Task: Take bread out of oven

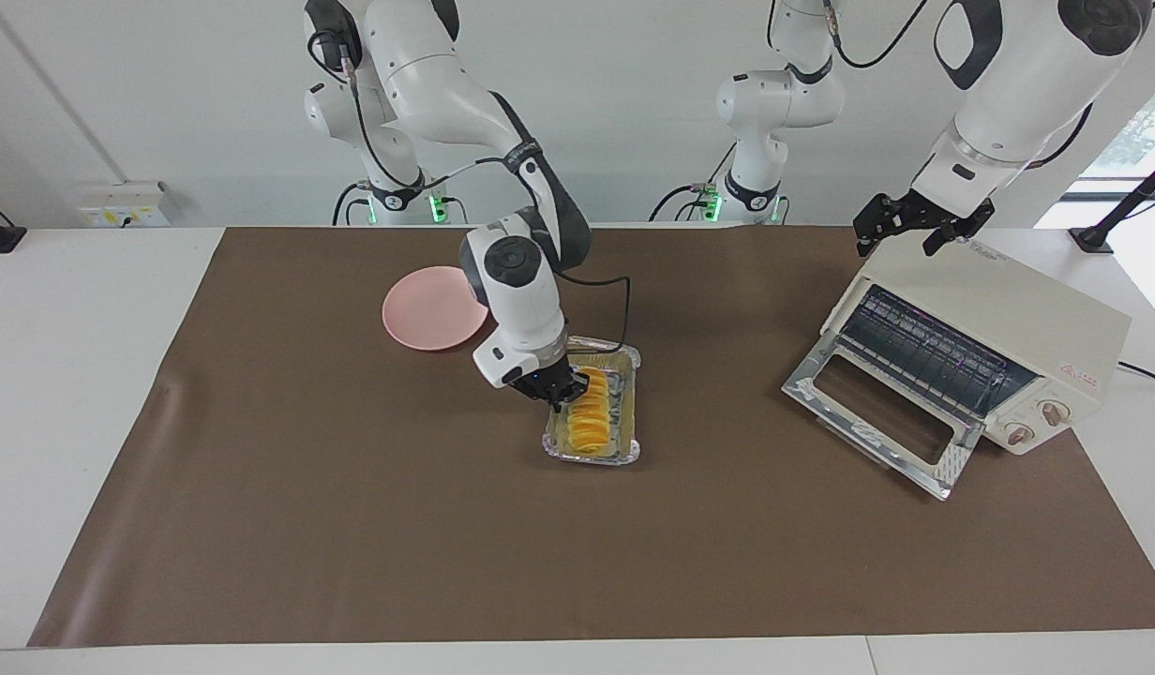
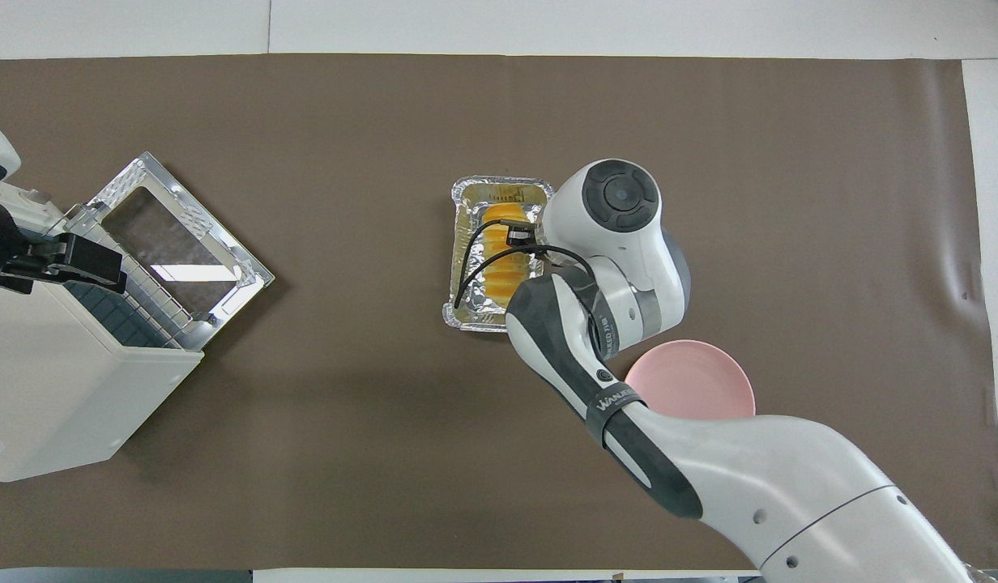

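Golden-orange and ridged crosswise, the bread (image 1: 589, 419) lies lengthwise in a foil tray (image 1: 622, 453) on the brown mat (image 1: 352, 525) near the middle of the table, well apart from the oven (image 1: 999, 319), which stands at the left arm's end with its glass door (image 1: 877, 412) folded down and its rack bare. The right gripper (image 1: 557, 392) is down at one long side of the tray, beside the loaf, its fingers clenched there; whether they pinch the bread itself or the tray's rim cannot be made out. The loaf looks light and soft, likely to dent or tear between segments under a hard squeeze, so a hold across its width near the middle, in a groove between ridges, would probably carry it most evenly; an end grip may let it droop. The tray seems thin and light enough to slide or lift along with the loaf. A pink plate (image 1: 427, 321) sits nearer the robots toward the right arm's end, a plausible landing spot. The left gripper (image 1: 915, 225) waits over the oven's top, fingers spread wide and empty.
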Robot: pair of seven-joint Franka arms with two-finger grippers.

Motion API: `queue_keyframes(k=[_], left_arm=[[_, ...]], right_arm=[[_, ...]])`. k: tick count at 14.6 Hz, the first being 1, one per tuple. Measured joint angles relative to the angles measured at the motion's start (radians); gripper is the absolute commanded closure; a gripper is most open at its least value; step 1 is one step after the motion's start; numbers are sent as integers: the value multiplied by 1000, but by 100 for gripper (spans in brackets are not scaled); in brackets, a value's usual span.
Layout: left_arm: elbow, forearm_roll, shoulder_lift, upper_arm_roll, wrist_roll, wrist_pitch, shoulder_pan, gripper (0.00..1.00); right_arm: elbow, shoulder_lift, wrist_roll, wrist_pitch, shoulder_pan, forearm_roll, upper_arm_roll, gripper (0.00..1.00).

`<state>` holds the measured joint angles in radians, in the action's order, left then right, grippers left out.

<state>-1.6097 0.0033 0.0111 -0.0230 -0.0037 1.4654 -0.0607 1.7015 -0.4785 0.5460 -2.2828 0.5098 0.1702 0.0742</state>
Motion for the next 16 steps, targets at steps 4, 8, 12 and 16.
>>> queue_keyframes(k=[4, 8, 12, 16], left_arm=[[0, 0, 0, 0, 0, 0, 0, 0], [0, 0, 0, 0, 0, 0, 0, 0], [0, 0, 0, 0, 0, 0, 0, 0], [0, 0, 0, 0, 0, 0, 0, 0]], right_arm=[[-47, 22, -195, 38, -188, 2, 1, 100], [-35, 25, -458, 53, -362, 18, -1, 100], [60, 28, -660, 61, -439, 177, -2, 100], [93, 37, -674, 61, -436, 213, -12, 100]])
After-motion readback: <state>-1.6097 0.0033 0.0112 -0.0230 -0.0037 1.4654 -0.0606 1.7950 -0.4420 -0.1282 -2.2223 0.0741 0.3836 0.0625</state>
